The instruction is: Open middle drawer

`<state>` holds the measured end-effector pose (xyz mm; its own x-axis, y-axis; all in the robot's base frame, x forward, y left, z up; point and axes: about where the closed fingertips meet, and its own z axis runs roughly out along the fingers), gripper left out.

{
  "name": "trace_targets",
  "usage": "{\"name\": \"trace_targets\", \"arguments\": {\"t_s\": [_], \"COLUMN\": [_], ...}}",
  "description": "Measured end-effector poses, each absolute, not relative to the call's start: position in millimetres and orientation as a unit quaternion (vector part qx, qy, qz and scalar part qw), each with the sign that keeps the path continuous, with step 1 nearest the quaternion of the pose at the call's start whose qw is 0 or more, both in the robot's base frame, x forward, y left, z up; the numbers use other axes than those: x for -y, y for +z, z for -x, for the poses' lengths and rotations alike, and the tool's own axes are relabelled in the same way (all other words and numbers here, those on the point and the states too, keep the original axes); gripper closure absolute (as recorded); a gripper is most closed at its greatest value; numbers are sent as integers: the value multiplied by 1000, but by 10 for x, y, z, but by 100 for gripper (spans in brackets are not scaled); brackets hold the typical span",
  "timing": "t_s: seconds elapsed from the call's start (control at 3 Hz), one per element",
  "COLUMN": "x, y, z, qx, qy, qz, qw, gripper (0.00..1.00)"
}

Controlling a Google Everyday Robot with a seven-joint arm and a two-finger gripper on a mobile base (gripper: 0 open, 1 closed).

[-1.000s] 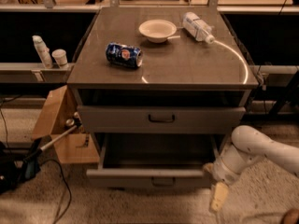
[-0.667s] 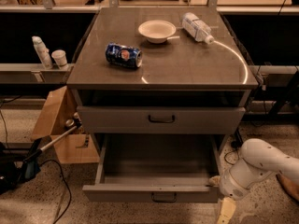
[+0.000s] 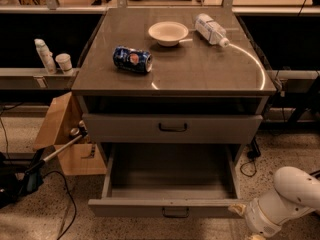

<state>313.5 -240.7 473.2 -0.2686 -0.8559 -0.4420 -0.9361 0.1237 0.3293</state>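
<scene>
The middle drawer [image 3: 170, 207] of the grey cabinet stands pulled far out, its inside bare, its small dark bar handle [image 3: 175, 212] at the centre of the front. The top drawer [image 3: 173, 128] above it is shut. The bottom drawer is hidden under the open one. My white arm [image 3: 282, 201] enters at the lower right, with its wrist [image 3: 259, 220] just right of the open drawer's front corner. My gripper hangs at the bottom edge of the camera view, partly out of sight, and touches nothing visible.
On the cabinet top [image 3: 200, 74] lie a blue can [image 3: 132, 59] on its side, a white bowl [image 3: 168, 33] and a plastic bottle [image 3: 210, 29]. A cardboard box [image 3: 62, 134] and a long-handled tool [image 3: 52, 151] stand left of the cabinet. Cables lie on the floor.
The middle drawer has come out from part open to far open. My arm has moved down and to the right, and the gripper is now partly out of the frame.
</scene>
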Motion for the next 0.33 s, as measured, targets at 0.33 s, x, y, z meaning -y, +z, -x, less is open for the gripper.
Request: {"name": "trace_targets", "arguments": {"t_s": [0.33], "x": [2407], "y": [4732], "z": [-3135], "qx": [-746], "qy": [279], "qz": [600], "qw": [72], "gripper": [0]}}
